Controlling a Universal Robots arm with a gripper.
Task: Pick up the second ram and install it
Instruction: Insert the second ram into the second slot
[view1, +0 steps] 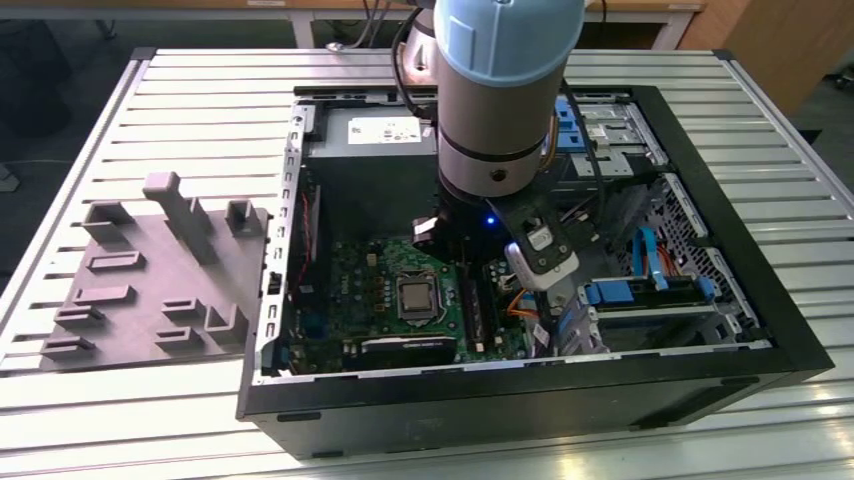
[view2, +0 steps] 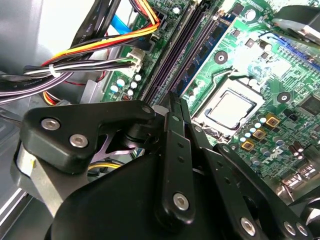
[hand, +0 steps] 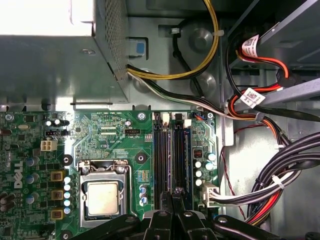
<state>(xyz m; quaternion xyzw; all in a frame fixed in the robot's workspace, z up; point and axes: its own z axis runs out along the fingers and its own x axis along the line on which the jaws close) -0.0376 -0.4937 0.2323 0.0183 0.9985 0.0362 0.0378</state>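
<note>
Standing next to the worktop (view1: 134, 420) and the arm is reaching straight down into the open PC case (view1: 534, 400), which lies on its side so the motherboard (view1: 360, 275) faces up. That makes sense, since the memory slots (hand: 167, 150) then take a stick pushed in from above.

The tool (hand: 175, 192) hangs right over those slots, just beside the CPU socket (hand: 102, 197). In both wrist views its fingers (view2: 175, 125) are pressed together into one narrow blade lined up lengthwise with the slots. I can't tell whether anything thin is caught between them.

The second ram (hand: 177, 155) is my best guess here. There's a dark edge running along the slot directly under the fingertips, and I think that's the stick standing on edge in its socket. I can't tell if it's fully seated or if the latches have clicked.

The grey tray (view1: 120, 300) with the upright posts sits well apart on the exterior view's left, and I see no stick on it. The cable bundle (hand: 280, 175) lies off to the side of the slots.
</note>
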